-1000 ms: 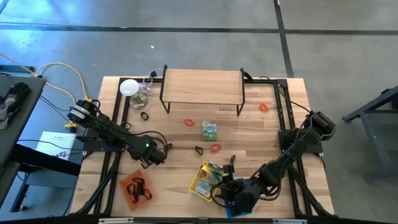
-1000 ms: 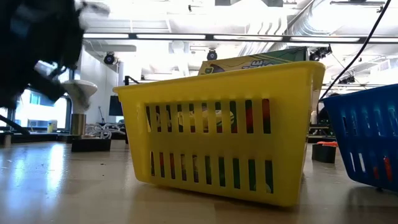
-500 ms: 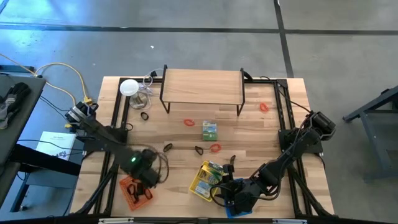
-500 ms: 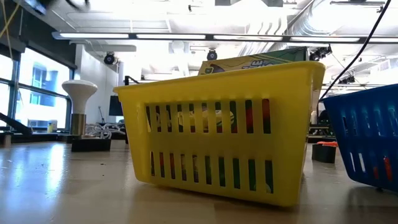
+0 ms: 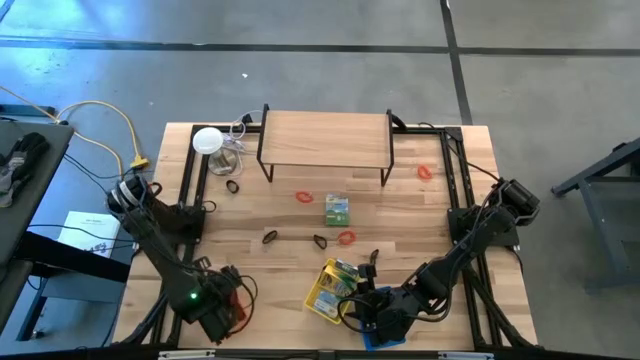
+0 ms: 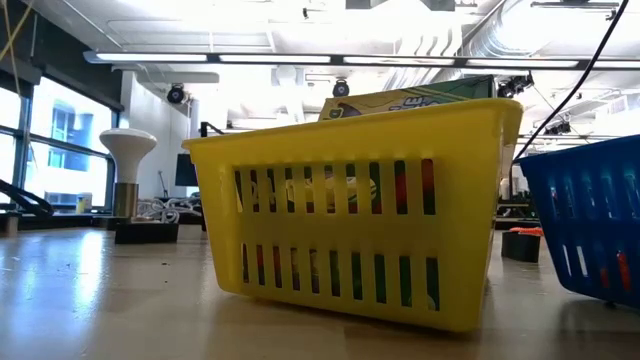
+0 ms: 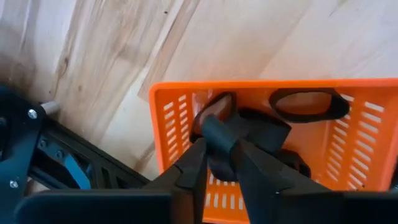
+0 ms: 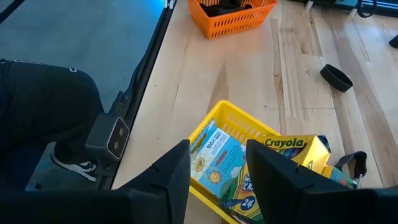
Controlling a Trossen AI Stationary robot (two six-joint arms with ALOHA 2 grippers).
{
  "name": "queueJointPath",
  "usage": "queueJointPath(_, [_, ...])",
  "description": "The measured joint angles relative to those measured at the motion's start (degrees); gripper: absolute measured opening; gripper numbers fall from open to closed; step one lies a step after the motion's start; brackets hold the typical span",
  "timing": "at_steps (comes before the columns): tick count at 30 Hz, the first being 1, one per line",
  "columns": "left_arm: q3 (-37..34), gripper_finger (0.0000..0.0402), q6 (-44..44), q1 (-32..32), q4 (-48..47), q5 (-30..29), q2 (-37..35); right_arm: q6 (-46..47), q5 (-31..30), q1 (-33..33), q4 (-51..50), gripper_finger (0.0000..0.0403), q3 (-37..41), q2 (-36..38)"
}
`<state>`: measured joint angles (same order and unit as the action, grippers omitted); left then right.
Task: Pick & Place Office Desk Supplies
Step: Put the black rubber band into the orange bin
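My left gripper (image 5: 220,302) hangs over the orange basket (image 5: 238,306) at the table's near-left corner, shut on a small black clip-like piece (image 7: 217,132). More black pieces (image 7: 305,104) lie in the orange basket (image 7: 168,118). Loose on the table lie red rubber bands (image 5: 304,197) (image 5: 346,237) (image 5: 424,171), black loops (image 5: 269,237) (image 5: 320,241) (image 5: 232,186) and a green packet (image 5: 337,208). My right gripper (image 8: 217,168) waits open at the near edge, beside the yellow basket (image 5: 333,285). My left gripper pinches the black clip-like piece (image 7: 214,140) between its two fingers (image 7: 194,163), coming from above and pointing down. The piece sticks out past the fingertips over the inside of the orange basket. Whether it touches the pieces below cannot be told.
The yellow basket (image 6: 360,230) holds a crayon box (image 8: 292,149) and a booklet. A blue basket (image 6: 590,235) stands at the near edge under my right arm. A wooden shelf (image 5: 325,140) stands at the far side, with a white disc lamp (image 5: 207,140) and wiring at its left.
My left gripper has travelled from the middle-left of the table toward the near edge and a little left, ending above the orange basket. A black loop shows on the table where the gripper was. My right arm has kept still.
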<state>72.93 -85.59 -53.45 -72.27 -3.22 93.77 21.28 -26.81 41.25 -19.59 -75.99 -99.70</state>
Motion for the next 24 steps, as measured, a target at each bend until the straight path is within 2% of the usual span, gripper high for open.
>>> queueJointPath(4, [0.0, 0.0105, 0.0, 0.7, 0.3, 0.1, 0.3, -0.1, 0.0, 0.0, 0.0, 0.0144, 0.0, 0.0])
queueJointPath(9, [0.0, 0.0117, 1.3, 3.3, 0.6, 4.7, 0.1, -0.1, 0.0, 0.0, -0.3, 0.0144, 0.0, 0.0])
queueJointPath(12, [0.0, 0.0117, 0.1, 5.0, 1.0, 10.9, 0.1, 0.1, 0.0, 0.0, -0.3, 0.0144, 0.0, 0.0])
queueJointPath(16, [0.0, 0.0117, -2.6, 6.8, 1.7, 23.6, 0.1, 1.3, 0.0, 0.0, -0.4, 0.0144, 0.0, 0.0])
queueJointPath(18, [0.0, 0.0117, -3.2, 7.0, 1.7, 26.9, 0.1, 1.5, 0.2, 0.0, -0.5, 0.0144, 0.0, 0.0])
queueJointPath(21, [0.0, 0.0117, 1.0, 7.0, 1.6, 26.4, -0.1, 1.6, 0.2, 0.0, -0.5, 0.0144, 0.0, 0.0])
queueJointPath(24, [0.0, 0.0117, 10.1, 8.2, 1.6, 20.5, -0.7, 1.6, 0.2, 0.0, -0.5, 0.0144, 0.0, 0.0])
